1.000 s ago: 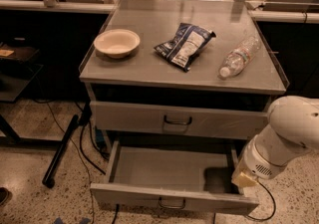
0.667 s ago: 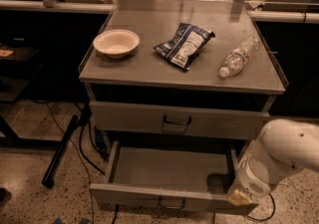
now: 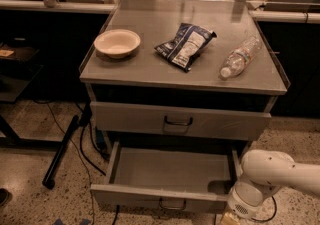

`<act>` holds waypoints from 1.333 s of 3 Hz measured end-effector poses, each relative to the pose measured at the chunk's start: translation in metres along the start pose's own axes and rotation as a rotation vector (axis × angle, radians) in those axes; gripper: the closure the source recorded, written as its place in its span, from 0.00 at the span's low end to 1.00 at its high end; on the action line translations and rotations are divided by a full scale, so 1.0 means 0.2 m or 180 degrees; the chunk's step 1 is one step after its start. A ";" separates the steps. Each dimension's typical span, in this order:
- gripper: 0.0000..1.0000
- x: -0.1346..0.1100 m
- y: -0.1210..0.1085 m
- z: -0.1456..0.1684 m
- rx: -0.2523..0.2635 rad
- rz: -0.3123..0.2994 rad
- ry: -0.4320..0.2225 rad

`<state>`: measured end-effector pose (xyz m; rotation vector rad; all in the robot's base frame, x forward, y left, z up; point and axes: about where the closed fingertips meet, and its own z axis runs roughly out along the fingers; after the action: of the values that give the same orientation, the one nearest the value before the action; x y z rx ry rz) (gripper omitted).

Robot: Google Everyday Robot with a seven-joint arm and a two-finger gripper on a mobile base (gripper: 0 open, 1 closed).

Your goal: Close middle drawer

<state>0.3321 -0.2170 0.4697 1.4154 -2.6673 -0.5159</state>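
While the middle drawer stands pulled out below the tabletop, the hand sits low at its front right corner, just beside the front panel; whether the hand is spread or pressed together, I cannot tell.

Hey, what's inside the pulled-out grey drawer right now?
The grey metal middle drawer shows only a bare tray floor. Its front right corner is covered by the white arm, whose gripper sits low at the front panel there.

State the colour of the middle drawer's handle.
The handle is dark, camera view; the pincer is at the middle drawer's front right corner.
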 end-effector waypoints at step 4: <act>1.00 -0.03 -0.24 0.43 -0.0072 0.0204 -0.0176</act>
<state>0.3542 -0.2144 0.3742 1.3241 -2.7303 -0.5856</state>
